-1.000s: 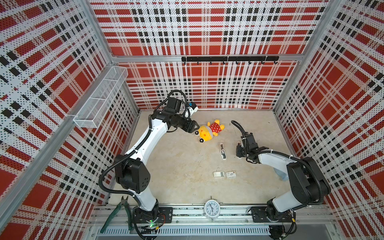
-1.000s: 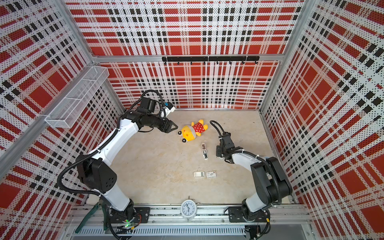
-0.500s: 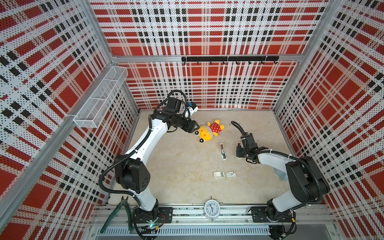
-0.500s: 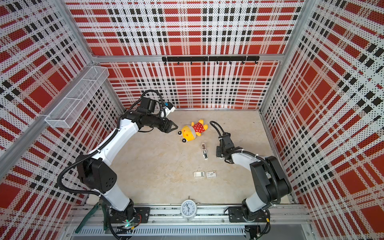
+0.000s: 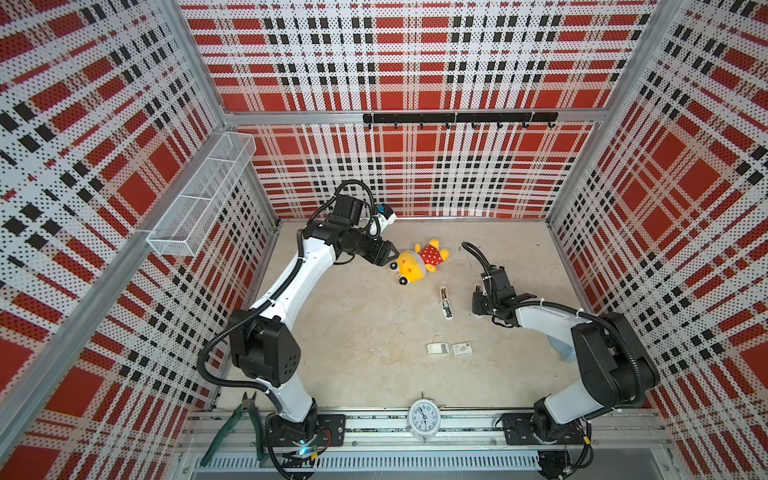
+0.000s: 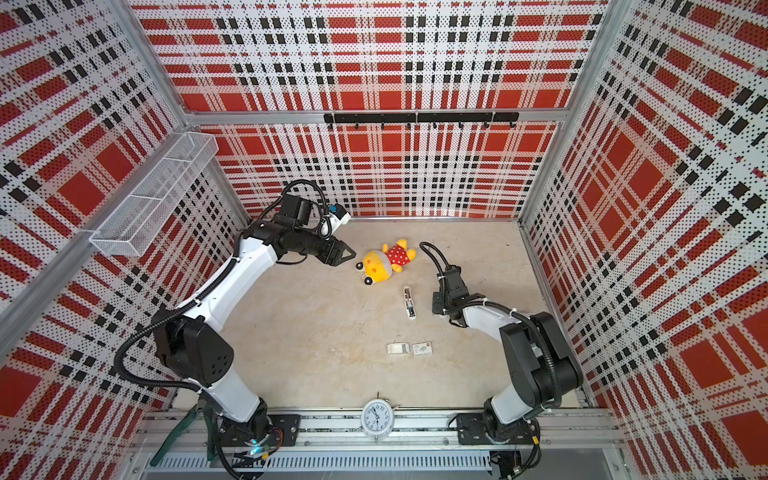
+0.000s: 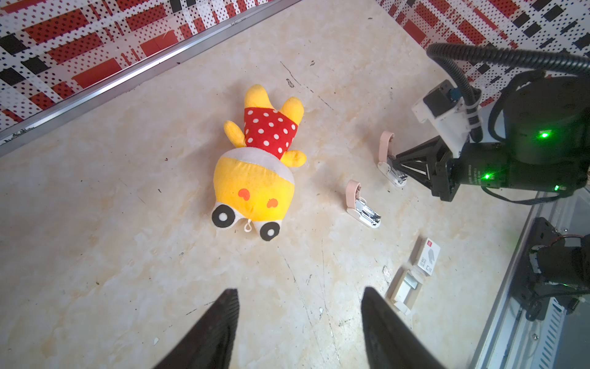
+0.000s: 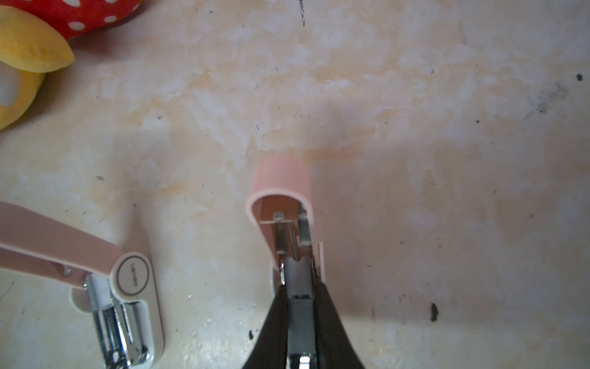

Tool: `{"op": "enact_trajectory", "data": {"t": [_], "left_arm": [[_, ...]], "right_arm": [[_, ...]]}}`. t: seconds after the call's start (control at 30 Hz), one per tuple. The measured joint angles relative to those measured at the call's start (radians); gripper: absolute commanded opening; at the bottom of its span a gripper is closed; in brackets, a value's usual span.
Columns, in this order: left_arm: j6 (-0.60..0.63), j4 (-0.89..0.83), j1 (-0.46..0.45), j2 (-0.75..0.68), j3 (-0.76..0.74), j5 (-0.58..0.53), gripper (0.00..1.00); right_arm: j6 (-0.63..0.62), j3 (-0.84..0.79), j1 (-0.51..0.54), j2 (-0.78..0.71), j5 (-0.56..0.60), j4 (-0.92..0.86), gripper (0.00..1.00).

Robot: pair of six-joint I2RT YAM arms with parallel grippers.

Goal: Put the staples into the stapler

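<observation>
**Right gripper** (image 8: 300, 289): the fingers (image 8: 276, 322) are clamped on the metal magazine of the held stapler (image 8: 281, 185). The stapler's long axis runs straight on from the fingers. Its pink lid is swung open at the far end and points away from the wrist, toward the back wall in both top views. The stapler sits low over the table; contact with the table cannot be told.

**Free stapler** (image 7: 364, 207): it lies on the table just beside the right fingers, not touching them. Its long axis is roughly parallel to that of the held stapler. The raised pink lid is at the back-wall end and the bare metal magazine points toward the front rail.

**Staples** (image 7: 411, 282): a small grey block lies in an open white tray (image 7: 399, 294), well apart from both pairs of fingers. Its direction is too small to read. A printed box (image 7: 427, 258) lies next to the tray.

**Left gripper** (image 7: 299, 290): the fingers (image 7: 220, 319) stand apart with nothing between them. They are high over the table, and a plush toy (image 5: 419, 264) lies on the table well below the tips.
</observation>
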Motion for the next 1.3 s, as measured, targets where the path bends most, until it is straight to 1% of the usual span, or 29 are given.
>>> {"op": "enact_trajectory", "data": {"t": [0.8,1.3], "left_arm": [[0.001,0.000,0.000,0.000,0.000,-0.004,0.65],[0.001,0.000,-0.001,0.000,0.000,-0.007,0.65]], "right_arm": [[0.000,0.000,0.000,0.000,0.000,0.000,0.17],[0.000,0.000,0.000,0.000,0.000,-0.001,0.20]]}}
